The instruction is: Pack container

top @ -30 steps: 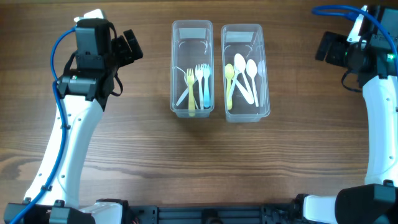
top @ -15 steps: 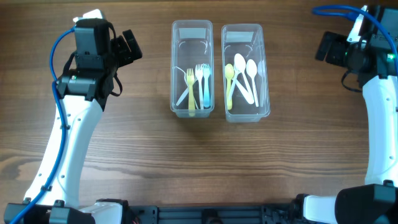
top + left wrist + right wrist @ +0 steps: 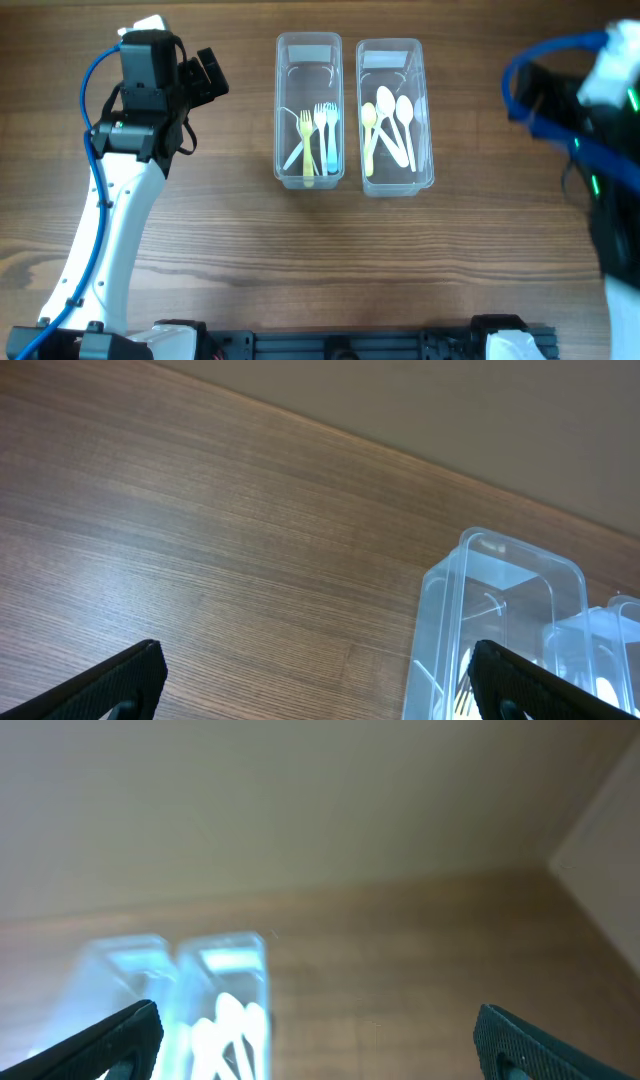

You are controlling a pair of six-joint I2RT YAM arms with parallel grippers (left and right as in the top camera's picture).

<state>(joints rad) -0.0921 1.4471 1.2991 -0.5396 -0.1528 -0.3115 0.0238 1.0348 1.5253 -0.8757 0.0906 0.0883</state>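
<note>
Found two clear containers standing side by side, long sides close together, at mid-desk toward the far edge. Logged in the left container (image 3: 308, 70) three forks (image 3: 320, 135), yellow, white and blue, lying lengthwise at its near end. Logged in the right container (image 3: 390, 62) a cluster of spoons (image 3: 395, 120), several white and one yellow-green.

Located the left gripper (image 3: 205, 75) well apart from the containers on their left, above bare desk (image 3: 320, 260). Confirmed it released, with jaws spread wide and nothing between them.

Seen from its wrist camera, right gripper (image 3: 320, 1035) likewise released, with fingertips at both lower corners and nothing held. Noted the right arm (image 3: 590, 110) blurred at the right edge overhead. Could not make out its gripper there.
</note>
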